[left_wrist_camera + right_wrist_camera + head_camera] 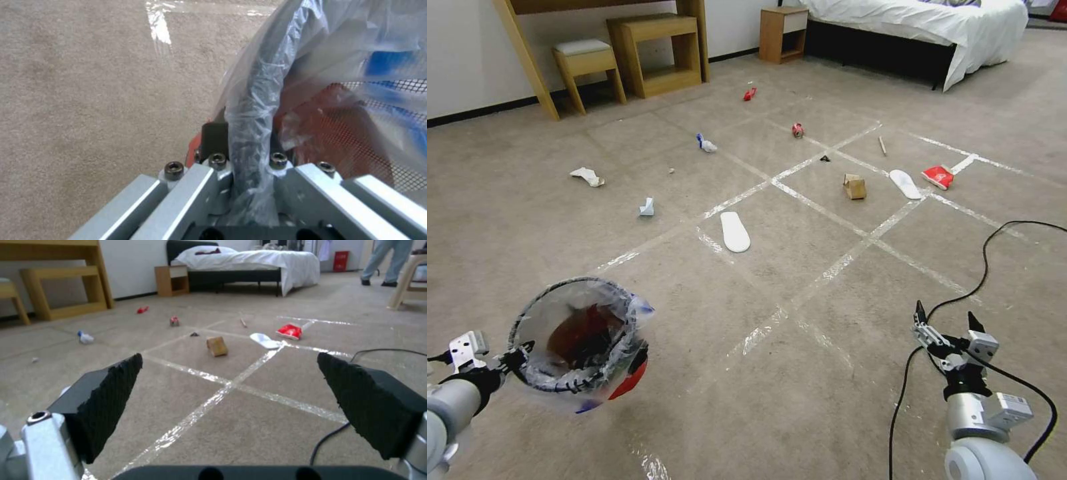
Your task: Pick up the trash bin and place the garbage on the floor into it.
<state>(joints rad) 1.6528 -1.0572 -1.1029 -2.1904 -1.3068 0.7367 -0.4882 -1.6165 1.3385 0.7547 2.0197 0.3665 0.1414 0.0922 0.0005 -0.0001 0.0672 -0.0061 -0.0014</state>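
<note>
Here the left gripper (517, 357) has its fingers (214, 138) clamped on the dark rim of the trash bin (582, 340), which hangs tilted above the floor (800, 373), its clear liner bunched over the rim. The right gripper (946, 321) hovers over the taped carpet with fingers (111, 396) wide apart, holding nothing. Litter lies farther off: a white slipper sole (735, 231), a cardboard box (854, 187), a red wrapper (938, 177) and a red can (798, 130).

— What kind of room is this?
— A bedroom: a bed under white sheets (920, 27) at upper right, a small wooden nightstand (784, 33) beside it, beige short-pile carpet (800, 373) throughout.
</note>
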